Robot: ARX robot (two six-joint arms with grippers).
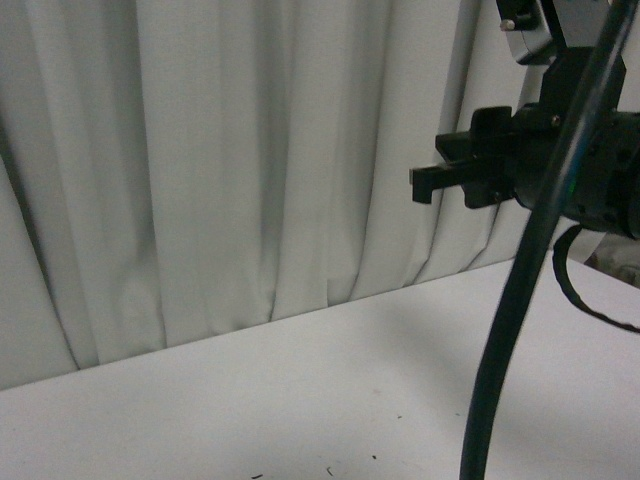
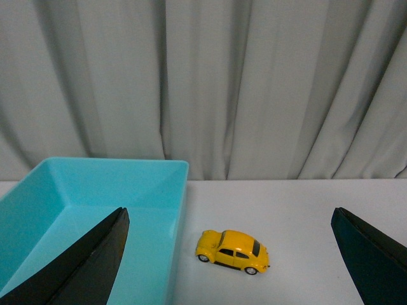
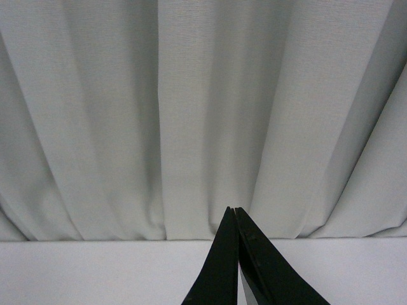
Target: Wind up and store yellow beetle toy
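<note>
Left end effector [image 2: 229, 213] is released: jaws spread wide, nothing between them, the two dark fingers [image 2: 82, 267] framing the left wrist view. Just past them the yellow beetle toy [image 2: 233, 251] stands on its wheels on the bench [image 2: 305, 210], side-on to that camera. It sits just beside the outer wall of the teal box [image 2: 180, 210], small gap, not touching. The box is open-topped and looks empty as far as its inside shows. Handling, my read: small, light, rigid shell, so no crush risk at normal grip force. But the gloss paint and domed roof look slippery, and a pinch high on the body would likely squirt it out. Best hold is low across the flanks at the doors, between the wheel arches, where the sides are flattest. As the jaws sit now they'd close roughly nose-to-tail on the curved ends, so the wrist probably needs a turn first. The wheels likely roll free, so if one finger lands first the toy may scoot away, and both should land together. For winding, assuming pull-back, it needs downward press while dragging. Right end effector [image 3: 233, 213] is clenched, fingers pressed together on nothing, held up off the bench near a dark cable [image 1: 520, 280] in the front view. The toy isn't visible there. Farthest back is a white pleated curtain [image 2: 254, 89].
</note>
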